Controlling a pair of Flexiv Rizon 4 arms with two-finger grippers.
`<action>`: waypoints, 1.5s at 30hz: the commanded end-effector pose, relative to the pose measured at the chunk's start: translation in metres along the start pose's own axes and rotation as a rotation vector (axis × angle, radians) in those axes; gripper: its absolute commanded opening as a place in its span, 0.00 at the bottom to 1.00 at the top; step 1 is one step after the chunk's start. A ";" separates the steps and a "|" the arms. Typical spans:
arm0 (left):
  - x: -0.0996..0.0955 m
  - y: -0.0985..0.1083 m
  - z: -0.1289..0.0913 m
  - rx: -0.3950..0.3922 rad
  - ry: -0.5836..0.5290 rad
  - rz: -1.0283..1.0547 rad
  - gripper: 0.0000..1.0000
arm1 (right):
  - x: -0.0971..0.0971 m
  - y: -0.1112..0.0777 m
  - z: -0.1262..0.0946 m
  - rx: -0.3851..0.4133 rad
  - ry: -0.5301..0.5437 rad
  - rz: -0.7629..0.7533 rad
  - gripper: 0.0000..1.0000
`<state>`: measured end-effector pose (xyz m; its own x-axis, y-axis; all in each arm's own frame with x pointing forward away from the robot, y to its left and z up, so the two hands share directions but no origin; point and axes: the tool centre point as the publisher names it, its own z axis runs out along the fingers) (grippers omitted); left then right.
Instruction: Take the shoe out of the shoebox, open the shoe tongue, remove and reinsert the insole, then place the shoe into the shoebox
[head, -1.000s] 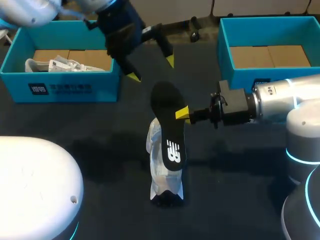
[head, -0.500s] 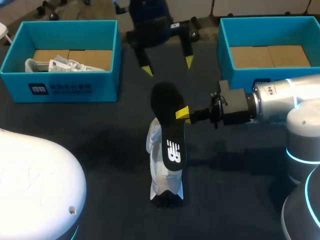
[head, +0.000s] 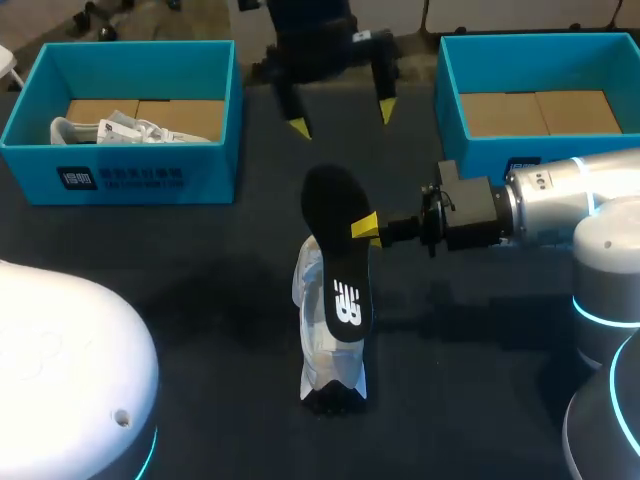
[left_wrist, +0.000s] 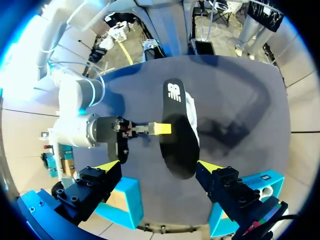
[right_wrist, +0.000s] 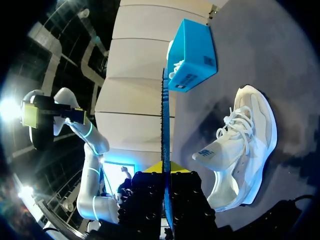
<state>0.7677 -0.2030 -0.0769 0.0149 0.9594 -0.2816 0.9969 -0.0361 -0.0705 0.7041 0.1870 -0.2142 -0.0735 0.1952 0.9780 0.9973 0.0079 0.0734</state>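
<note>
Since the insole (head: 335, 255) is out of the shoe (head: 325, 350), I'd say we're at the remove/reinsert step, approx. halfway thru the task. R gripper (head: 366, 228) is clamped on the insole's edge near the middle. The right wrist view shows the insole edge-on between the fingers, pinched from both sides, so it's held stiff above the shoe w/o flopping.

Shoe sits on its sole on the table (head: 200, 300), laces up, just under the insole and not in either blue box.

L gripper (head: 340, 115) hangs over the table's far side, between the left box (head: 120, 175) and right box (head: 470, 150). Its fingers are wide apart and hold nothing. It's still moving slowly there, and its camera looks down on insole & shoe.

Left box holds something white; can't tell what.

Still to come, I reckon, is to put the insole back in the shoe.
</note>
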 end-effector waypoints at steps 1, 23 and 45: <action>0.035 -0.015 0.001 -0.046 -0.399 -0.005 1.00 | 0.000 0.000 0.003 -0.001 -0.002 0.000 0.00; 0.095 -0.016 0.023 -0.113 -1.096 -0.140 1.00 | 0.000 0.000 0.003 -0.001 -0.002 0.000 0.00; 0.117 -0.023 0.036 -0.084 -1.130 -0.110 1.00 | 0.000 0.000 0.003 -0.001 -0.002 0.000 0.00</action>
<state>0.7483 -0.1105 -0.1329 -0.1272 0.3430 -0.9307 0.9907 0.0890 -0.1026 0.7043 0.1874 -0.2142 -0.0734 0.1957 0.9779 0.9973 0.0080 0.0733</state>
